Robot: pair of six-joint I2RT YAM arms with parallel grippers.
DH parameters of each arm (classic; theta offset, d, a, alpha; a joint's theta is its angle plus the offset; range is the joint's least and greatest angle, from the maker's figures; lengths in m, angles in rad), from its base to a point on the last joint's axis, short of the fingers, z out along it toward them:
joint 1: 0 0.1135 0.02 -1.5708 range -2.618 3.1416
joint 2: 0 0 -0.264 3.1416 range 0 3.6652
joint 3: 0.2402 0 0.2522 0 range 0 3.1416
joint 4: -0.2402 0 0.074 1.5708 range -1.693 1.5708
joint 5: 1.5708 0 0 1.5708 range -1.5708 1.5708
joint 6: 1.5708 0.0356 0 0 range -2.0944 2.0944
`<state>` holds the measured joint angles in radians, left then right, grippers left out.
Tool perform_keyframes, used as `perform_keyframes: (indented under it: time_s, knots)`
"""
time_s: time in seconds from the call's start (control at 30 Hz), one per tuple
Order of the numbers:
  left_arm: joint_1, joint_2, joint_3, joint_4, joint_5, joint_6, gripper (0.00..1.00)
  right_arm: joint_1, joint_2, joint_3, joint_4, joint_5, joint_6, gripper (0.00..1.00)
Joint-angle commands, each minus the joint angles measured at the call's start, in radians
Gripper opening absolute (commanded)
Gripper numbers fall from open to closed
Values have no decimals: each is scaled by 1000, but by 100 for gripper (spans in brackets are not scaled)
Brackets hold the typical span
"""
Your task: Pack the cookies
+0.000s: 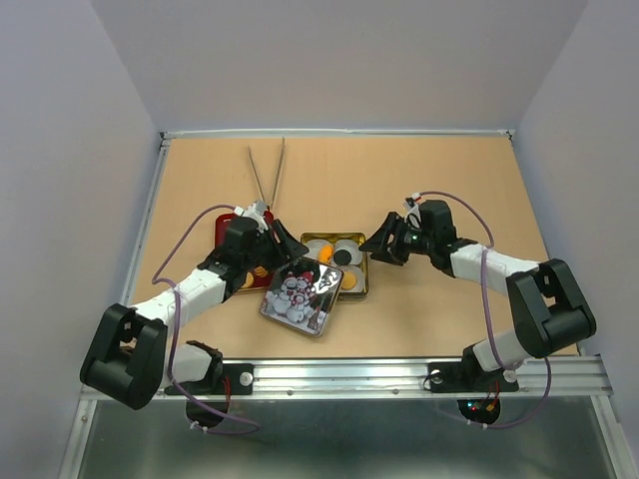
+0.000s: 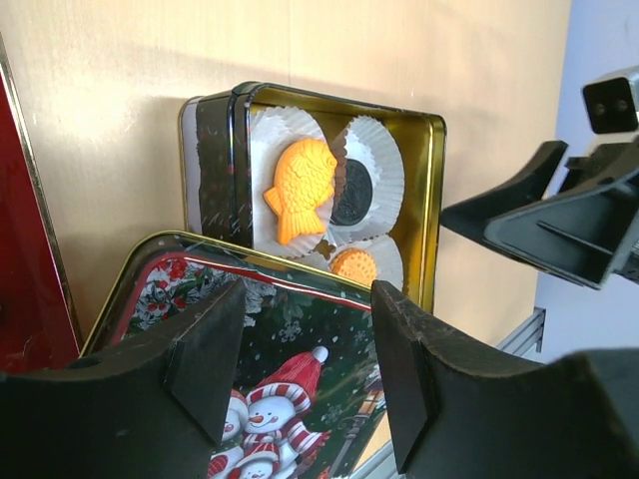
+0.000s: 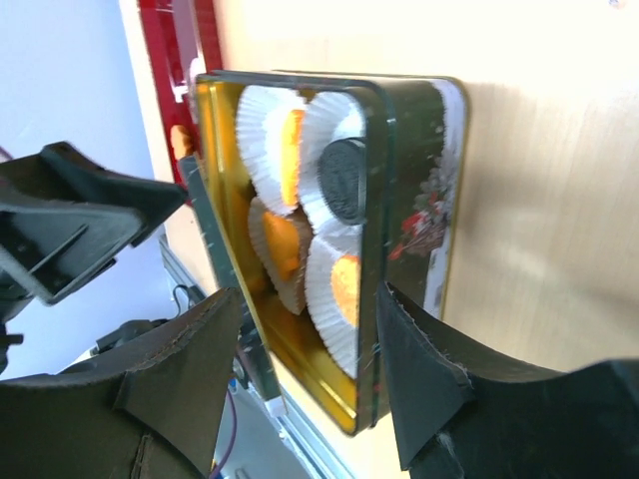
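Note:
A gold tin holds white paper cups with the cookies: an orange fish-shaped one, a dark round one and a small orange one. The right wrist view shows the same dark cookie and orange ones. The snowman lid leans on the tin's near left side. My left gripper hovers open over the lid, gripping nothing. My right gripper is open at the tin's right wall, one finger close against it.
A red tray lies under my left arm with a few orange cookies on it. Metal tongs lie on the table behind the tray. A metal rail runs along the near edge.

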<state>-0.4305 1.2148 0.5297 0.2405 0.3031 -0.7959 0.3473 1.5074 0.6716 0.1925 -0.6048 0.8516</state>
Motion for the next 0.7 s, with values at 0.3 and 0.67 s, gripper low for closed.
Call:
perform_keyframes:
  time_s: [0.3,0.67]
  knots:
    - [-33,75,-91,71,-58,-12,63,15,-217,43,-142,25,-68,65]
    - [-36,81,-92,79,-58,-9,63,122,-118,68,-131,74,-66,65]
